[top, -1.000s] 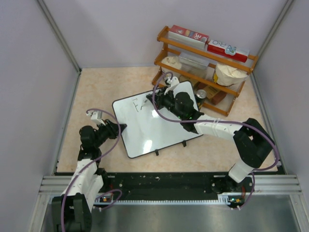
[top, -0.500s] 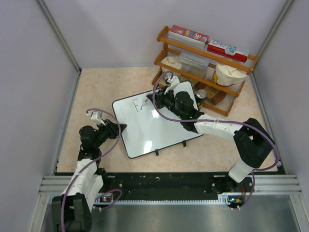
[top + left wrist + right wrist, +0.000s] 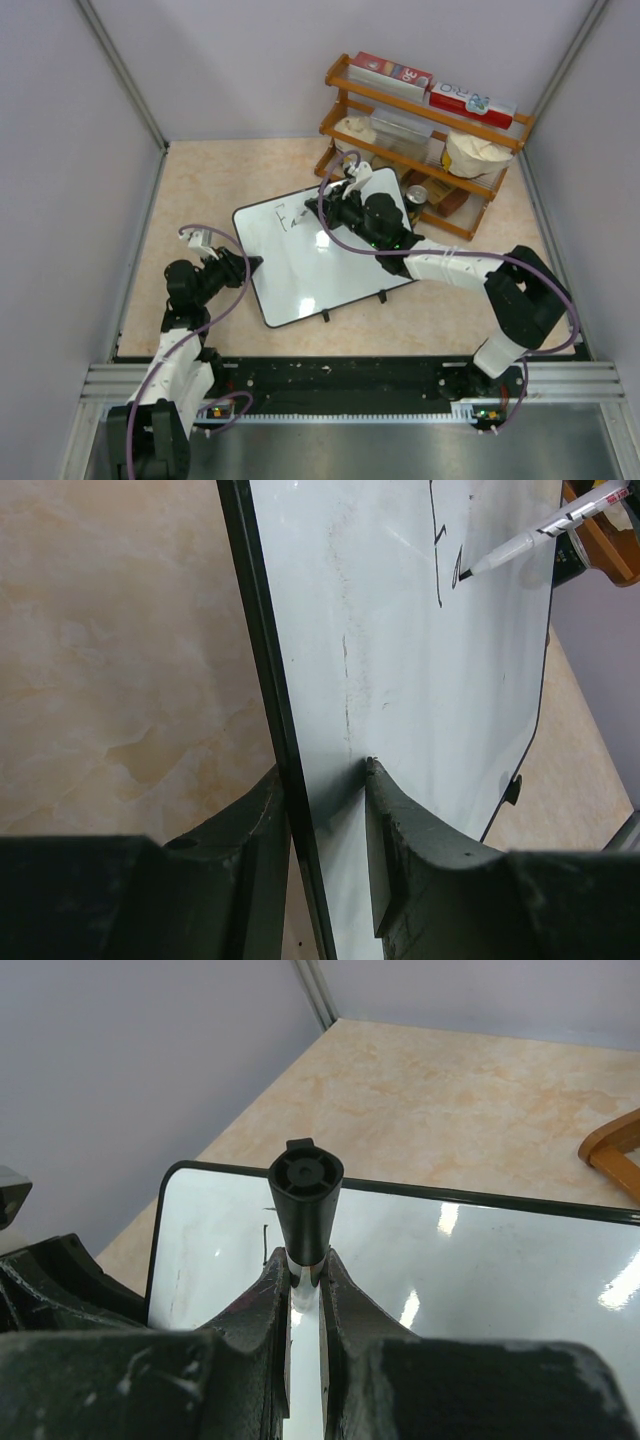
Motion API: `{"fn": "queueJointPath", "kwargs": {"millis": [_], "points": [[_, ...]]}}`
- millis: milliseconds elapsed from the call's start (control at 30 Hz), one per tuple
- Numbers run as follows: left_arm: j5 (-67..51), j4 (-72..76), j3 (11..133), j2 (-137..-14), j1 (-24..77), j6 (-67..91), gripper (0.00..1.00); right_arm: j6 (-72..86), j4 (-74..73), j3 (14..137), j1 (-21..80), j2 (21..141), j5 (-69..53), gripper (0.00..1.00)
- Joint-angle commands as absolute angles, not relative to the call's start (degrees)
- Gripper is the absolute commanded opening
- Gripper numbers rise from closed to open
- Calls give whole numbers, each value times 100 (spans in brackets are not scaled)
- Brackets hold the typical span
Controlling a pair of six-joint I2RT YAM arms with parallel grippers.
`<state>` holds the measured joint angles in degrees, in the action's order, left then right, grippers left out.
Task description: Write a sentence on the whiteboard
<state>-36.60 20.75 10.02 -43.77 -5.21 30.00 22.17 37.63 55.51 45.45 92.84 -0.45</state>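
- Beige, marble-patterned worktop [image 3: 200, 190] with a matte look lies between plain grey walls [image 3: 60, 150]; a wooden shelf rack [image 3: 420, 140] stands just past the whiteboard's far right corner.
- The whiteboard [image 3: 300, 270] lies in the middle of the worktop: a glossy white rectangle with a thin black rim, rounded corners and small black feet on its near edge.
- Its long axis runs from the left side toward the shelf rack, slanting away to the far right.
- The left hand [image 3: 325, 780] sits at the whiteboard's left short edge, its two dark fingers pinching the rim, one on each face.
- The right hand [image 3: 305, 1270] hovers over the whiteboard's far half, fingers pressed together on a marker [image 3: 305, 1195] with a white barrel and a black, round tail end.
- The marker slants down, its dark tip at the board's surface near the far left corner.
- Of the sentence [image 3: 438, 570] only a few thin black strokes show, just beside the tip.
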Motion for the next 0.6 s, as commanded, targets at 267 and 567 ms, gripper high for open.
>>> {"fn": "queueJointPath", "kwargs": {"millis": [267,567], "points": [[-3481,2294,967,-4412,-527,2637,0,2416,4086,5467,4368,8859,-316,0],[-3489,2294,967,-4412,-536,2628,0,2312,3841,5888,4333,9061,-308,0]]}}
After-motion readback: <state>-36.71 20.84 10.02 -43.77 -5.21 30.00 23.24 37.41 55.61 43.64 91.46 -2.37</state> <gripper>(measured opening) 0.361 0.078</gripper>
